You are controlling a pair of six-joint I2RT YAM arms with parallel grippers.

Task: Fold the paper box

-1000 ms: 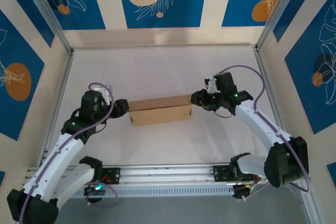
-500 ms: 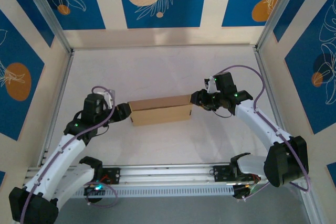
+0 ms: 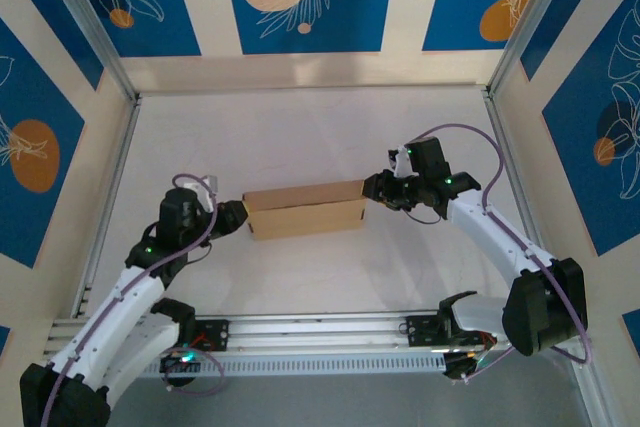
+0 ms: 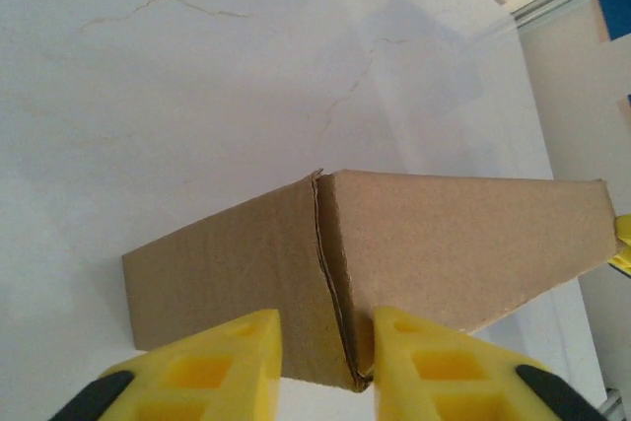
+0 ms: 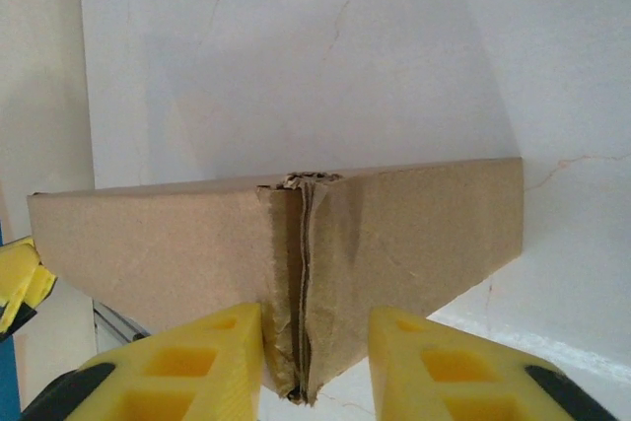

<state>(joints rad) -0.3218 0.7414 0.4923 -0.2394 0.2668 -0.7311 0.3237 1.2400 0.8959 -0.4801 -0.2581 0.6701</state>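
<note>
Swinging nearer, the left arm has dropped its wrist and elbow toward the near rail (image 3: 320,327) over the last second, while the left gripper (image 3: 236,215) has kept its place at the left end of the paper box (image 3: 305,211). The box and the right gripper (image 3: 372,190) have not shifted. The closed carton lies mid-table, its long edges running left to right and angled a little farther away at the right end. In the left wrist view, the left gripper (image 4: 325,320) has its yellow fingers (image 4: 212,367) on either side of the box's (image 4: 444,244) left corner, not yet gripping it, and a thin seam (image 4: 325,253) gapes slightly along that edge. In the right wrist view, the right gripper (image 5: 315,311) likewise stands open around the right corner of the box (image 5: 148,239), where the layered edge (image 5: 301,244) is crumpled and frayed at the top. Bare white table (image 3: 300,137) stretches from the box to the far wall, a narrower bare strip lies between the box and the near rail, and both side walls stand well apart from the box's ends.
</note>
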